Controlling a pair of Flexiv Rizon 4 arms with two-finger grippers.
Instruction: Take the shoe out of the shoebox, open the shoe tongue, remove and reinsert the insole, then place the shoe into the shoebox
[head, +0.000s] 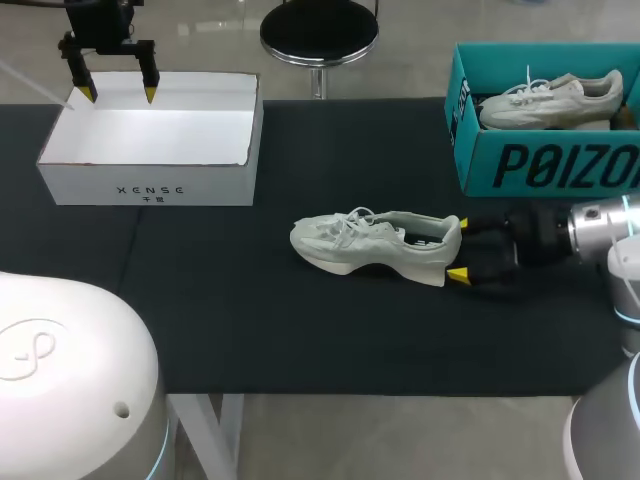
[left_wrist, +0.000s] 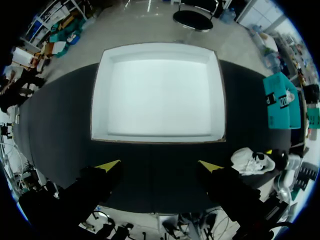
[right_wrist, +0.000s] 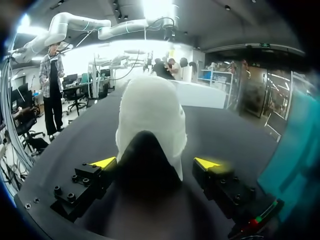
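1. The shoe (head: 370, 242) sits on the bench (head: 300, 330), well apart from the white shoebox (head: 150, 185).
2. The right gripper (head: 460, 248) is spread wide around the heel (gaps both sides).
3. The left gripper (head: 119, 94) hangs spread and empty above the shoebox.

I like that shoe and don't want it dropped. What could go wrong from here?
The open right gripper straddles only the heel of the shoe, so a grab there might let the long toe end droop or twist. The shoe lies far from the white shoebox, a long carry across the mat. The left gripper hangs over that box and could get in the way.
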